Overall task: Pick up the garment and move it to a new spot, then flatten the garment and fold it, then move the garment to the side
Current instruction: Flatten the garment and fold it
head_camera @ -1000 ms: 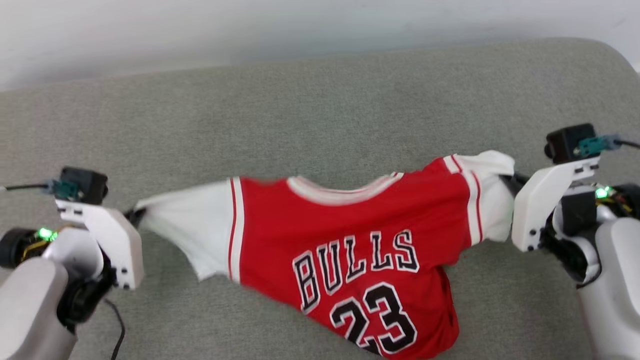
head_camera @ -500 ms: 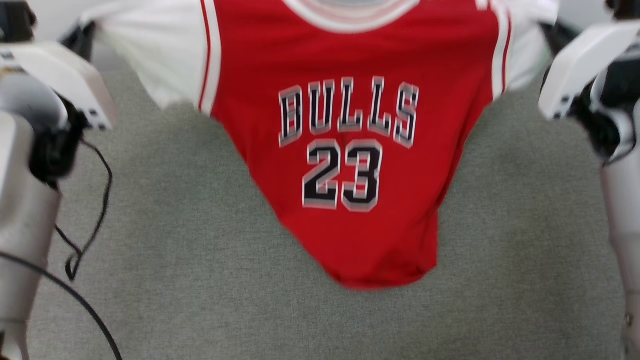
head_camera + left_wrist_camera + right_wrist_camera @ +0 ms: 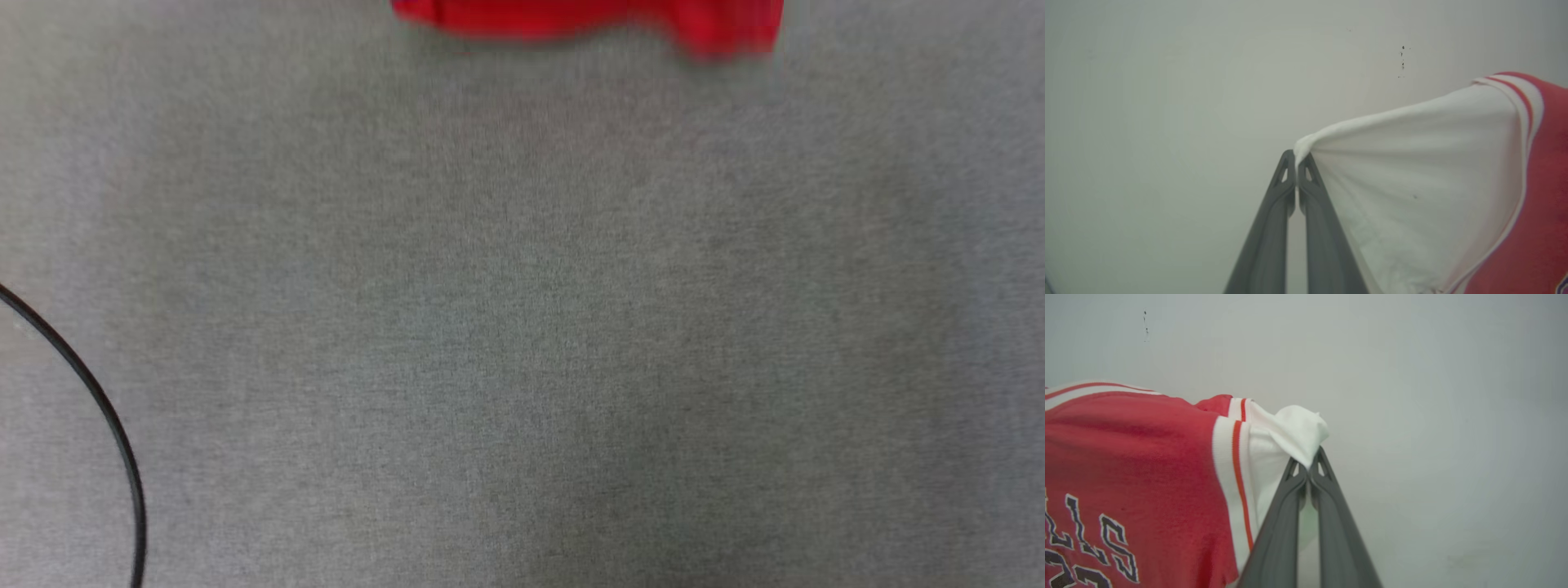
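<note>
Left wrist view: the left gripper [image 3: 1296, 159], jaws pressed together, pinches the tip of one white sleeve of a red sports jersey [image 3: 1412, 171] with red-and-white striped trim, stretched before a pale wall [image 3: 1167, 81]. Its blurred red hem crosses the head view's top edge, over a grey fabric surface [image 3: 522, 327]. The right gripper [image 3: 1308, 465] clamps the other, bunched sleeve, near black, white-outlined lettering.

Grey surface [image 3: 522, 327] lies open; cable [image 3: 106, 416] lower left, garment [image 3: 588, 20] at top.

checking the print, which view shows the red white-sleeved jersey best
Right wrist view: the red white-sleeved jersey shows its chest, lettering and striped trim there. Left wrist view gives mostly one white sleeve; head view a blurred red edge.
</note>
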Robot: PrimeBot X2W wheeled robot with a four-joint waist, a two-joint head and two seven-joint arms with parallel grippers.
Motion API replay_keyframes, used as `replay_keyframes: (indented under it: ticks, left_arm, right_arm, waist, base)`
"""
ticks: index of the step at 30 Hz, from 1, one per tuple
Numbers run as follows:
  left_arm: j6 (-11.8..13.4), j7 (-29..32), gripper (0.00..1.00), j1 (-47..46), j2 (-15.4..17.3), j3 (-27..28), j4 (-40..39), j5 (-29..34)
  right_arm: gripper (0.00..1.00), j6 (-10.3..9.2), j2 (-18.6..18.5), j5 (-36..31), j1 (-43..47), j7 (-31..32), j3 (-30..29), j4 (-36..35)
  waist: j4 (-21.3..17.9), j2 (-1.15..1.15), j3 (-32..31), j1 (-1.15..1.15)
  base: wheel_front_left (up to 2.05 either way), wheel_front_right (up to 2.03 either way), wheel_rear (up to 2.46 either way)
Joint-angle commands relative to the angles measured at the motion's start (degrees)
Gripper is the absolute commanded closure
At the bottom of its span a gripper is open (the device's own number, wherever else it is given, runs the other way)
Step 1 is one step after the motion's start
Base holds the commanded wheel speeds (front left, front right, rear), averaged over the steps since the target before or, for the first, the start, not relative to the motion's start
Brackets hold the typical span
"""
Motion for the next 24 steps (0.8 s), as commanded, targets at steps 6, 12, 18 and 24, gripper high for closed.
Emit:
replay_keyframes:
  ticks: [6, 12, 18, 24]
  left_arm:
    - [-1.02, -2.04, 1.0, -10.77, -0.61, 0.08, 3.36, 0.92]
    - [-2.12, -4.2, 1.0, -13.6, -1.71, -0.05, 6.87, 0.17]
    - [-3.82, -5.37, 1.0, -10.57, -2.69, 0.44, 11.19, -2.34]
    - [-5.16, -7.39, 1.0, -3.51, -3.66, -0.39, 13.88, -4.2]
  right_arm:
    - [1.0, -0.05, 0.57, -2.46, -11.98, -2.66, 0.1, 2.62]
    - [1.0, -0.05, 1.8, -3.3, -16.86, -4.56, 1.16, 6.2]
    - [1.0, -0.05, 2.73, -3.33, -15.19, -6.29, 3.62, 10.82]
    - [1.0, -0.05, 2.86, -1.42, -8.83, -8.03, 7.94, 14.55]
  waist:
    - [0.5, 0.0, 8.33, -0.01]
    - [0.71, 0.0, 13.02, -0.01]
    - [0.52, 0.0, 14.27, -0.01]
    - [0.56, 0.0, 11.7, -0.01]
  base:
    - [0.0, 0.0, 0.0]
    - [0.0, 0.0, 0.0]
    - [0.0, 0.0, 0.0]
    - [0.0, 0.0, 0.0]
